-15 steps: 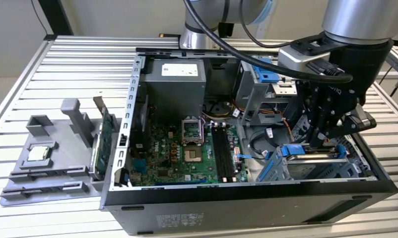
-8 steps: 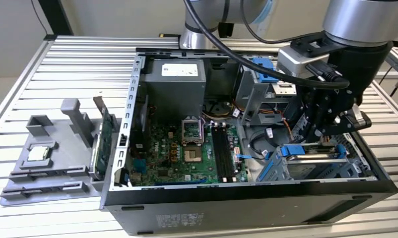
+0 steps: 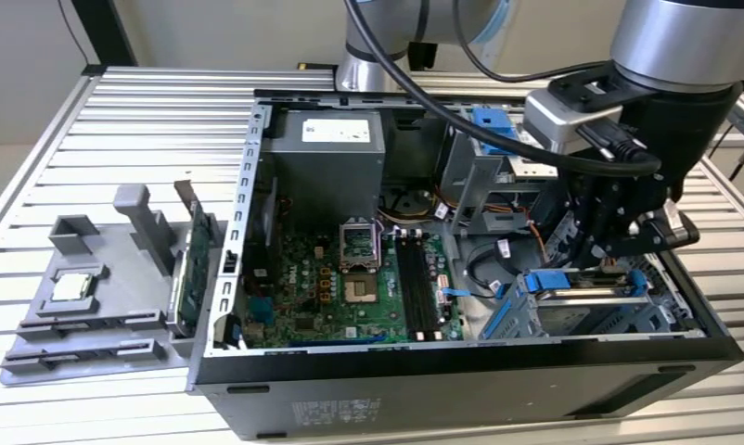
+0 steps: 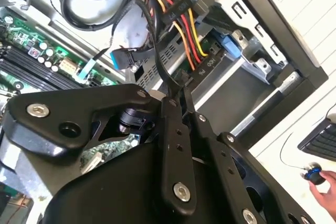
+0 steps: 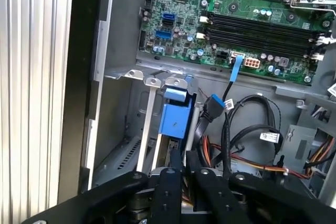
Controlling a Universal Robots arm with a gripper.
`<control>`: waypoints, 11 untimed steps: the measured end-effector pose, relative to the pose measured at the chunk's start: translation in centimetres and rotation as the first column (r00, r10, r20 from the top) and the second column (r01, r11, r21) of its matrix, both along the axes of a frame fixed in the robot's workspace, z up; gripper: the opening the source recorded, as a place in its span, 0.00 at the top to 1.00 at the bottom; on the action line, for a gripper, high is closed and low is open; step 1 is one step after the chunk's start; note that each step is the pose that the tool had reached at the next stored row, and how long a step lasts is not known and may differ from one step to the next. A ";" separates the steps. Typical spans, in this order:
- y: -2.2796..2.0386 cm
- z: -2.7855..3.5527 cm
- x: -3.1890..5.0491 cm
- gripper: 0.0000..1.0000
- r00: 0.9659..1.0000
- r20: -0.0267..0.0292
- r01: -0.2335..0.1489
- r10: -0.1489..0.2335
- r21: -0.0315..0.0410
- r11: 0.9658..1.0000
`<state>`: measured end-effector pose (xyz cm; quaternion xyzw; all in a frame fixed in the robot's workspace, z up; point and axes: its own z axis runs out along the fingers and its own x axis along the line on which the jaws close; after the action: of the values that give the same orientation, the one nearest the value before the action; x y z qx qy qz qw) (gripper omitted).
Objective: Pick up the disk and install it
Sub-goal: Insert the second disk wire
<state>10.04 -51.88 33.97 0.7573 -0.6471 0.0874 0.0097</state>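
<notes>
Disk [image 3: 585,284]: blue-railed, seated edge-up in the bay at the case [image 3: 471,389] corner, long axis along the slot. Gripper [image 3: 622,250]: directly above, fingers nearly together around the disk's top edge; whether they clamp it, cannot tell.

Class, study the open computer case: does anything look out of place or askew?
Nothing stands out. The disk sits level in its bay at the case's corner under the gripper, and cables lie loose but untangled.
</notes>
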 end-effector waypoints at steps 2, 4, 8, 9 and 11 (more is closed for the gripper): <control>-0.28 0.00 0.10 1.00 1.000 0.000 0.002 -0.002 0.000 1.000; -0.65 -0.01 0.12 1.00 1.000 0.000 0.003 -0.003 0.000 1.000; -0.91 -0.03 -0.05 1.00 1.000 0.000 0.003 -0.003 0.000 1.000; -0.93 -0.06 -0.27 1.00 1.000 0.001 0.003 -0.003 0.000 1.000; -0.93 -0.08 -0.55 1.00 1.000 0.001 0.003 -0.003 0.000 1.000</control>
<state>9.49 -52.81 33.88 0.7564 -0.6481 0.0876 0.0096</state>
